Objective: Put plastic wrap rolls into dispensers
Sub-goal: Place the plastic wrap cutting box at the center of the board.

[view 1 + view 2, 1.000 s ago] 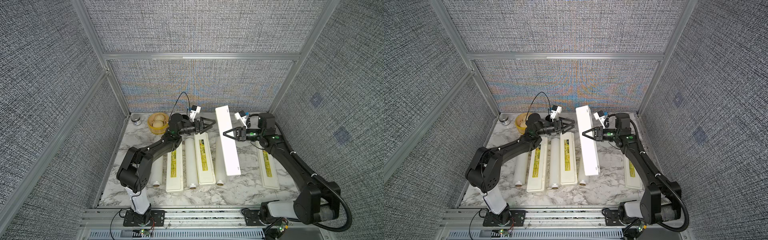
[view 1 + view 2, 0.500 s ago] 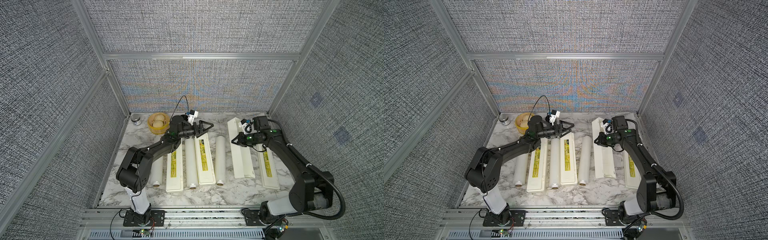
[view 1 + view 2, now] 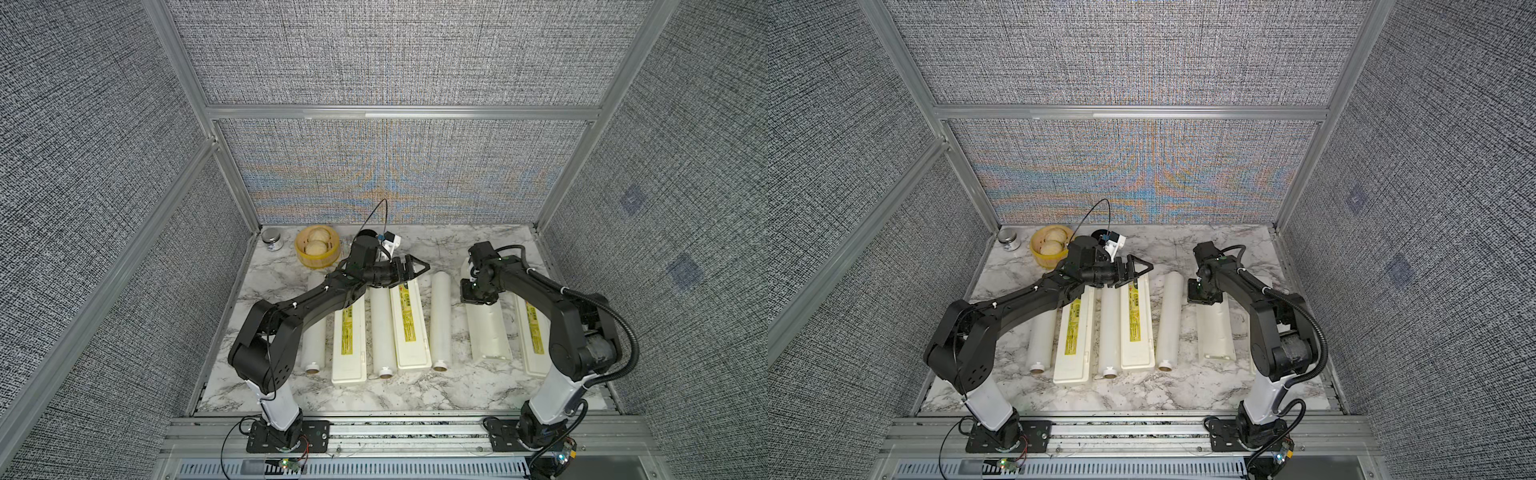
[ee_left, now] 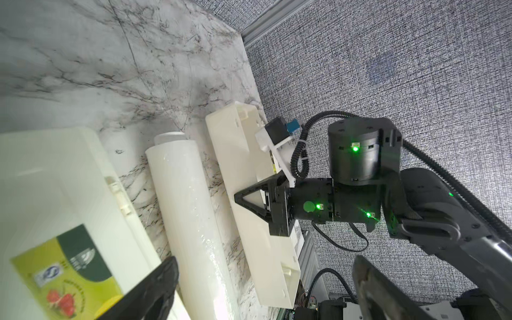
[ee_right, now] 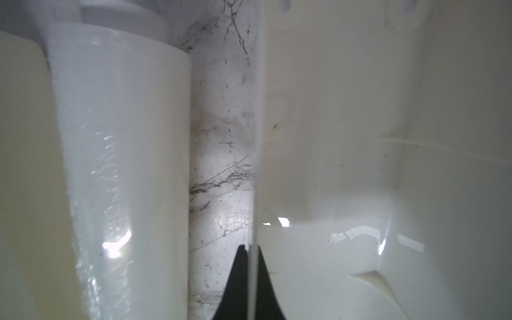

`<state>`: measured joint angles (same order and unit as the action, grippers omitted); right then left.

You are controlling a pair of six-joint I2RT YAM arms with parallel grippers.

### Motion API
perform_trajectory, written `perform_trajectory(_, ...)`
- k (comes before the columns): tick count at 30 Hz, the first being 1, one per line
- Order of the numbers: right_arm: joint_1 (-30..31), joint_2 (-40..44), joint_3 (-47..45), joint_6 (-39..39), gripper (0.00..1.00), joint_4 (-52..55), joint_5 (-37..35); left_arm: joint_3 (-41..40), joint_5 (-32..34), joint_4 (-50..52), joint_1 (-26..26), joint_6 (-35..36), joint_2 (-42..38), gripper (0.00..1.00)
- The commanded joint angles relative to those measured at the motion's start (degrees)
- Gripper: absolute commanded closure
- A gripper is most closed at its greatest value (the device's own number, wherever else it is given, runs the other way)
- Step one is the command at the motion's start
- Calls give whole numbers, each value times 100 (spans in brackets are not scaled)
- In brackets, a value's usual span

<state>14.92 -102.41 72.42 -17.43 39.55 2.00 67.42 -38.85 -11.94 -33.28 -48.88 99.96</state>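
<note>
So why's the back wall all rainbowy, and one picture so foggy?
In both top views the woven back wall shows false rainbow ripples, a camera effect; in the right wrist view the dispenser sits too close, so it blurs, with glare on the roll; in the left wrist view the nearest label is soft.

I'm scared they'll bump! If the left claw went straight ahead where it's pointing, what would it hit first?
Probably the right claw, shut on the open dispenser. The left claw points across at it, though depth is unclear.
</note>
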Motion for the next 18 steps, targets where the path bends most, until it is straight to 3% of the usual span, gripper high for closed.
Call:
perform_trajectory(1,37,-92,22,-65,94,-121,28,102,224,299,-53,219,66,4)
perform_trajectory(2,51,-99,31,-41,90,-109,87,136,237,351,-81,233,104,5)
perform_trajectory(4,48,-37,41,9,68,-37,201,259,250,519,-138,283,220,5)
perform_trajectory(7,-1,248,22,72,55,76,258,576,375,1043,-276,486,405,6)
perform_trajectory(18,-745,1631,-529,136,51,185,672,2734,1739,4294,-1081,1683,1371,9)
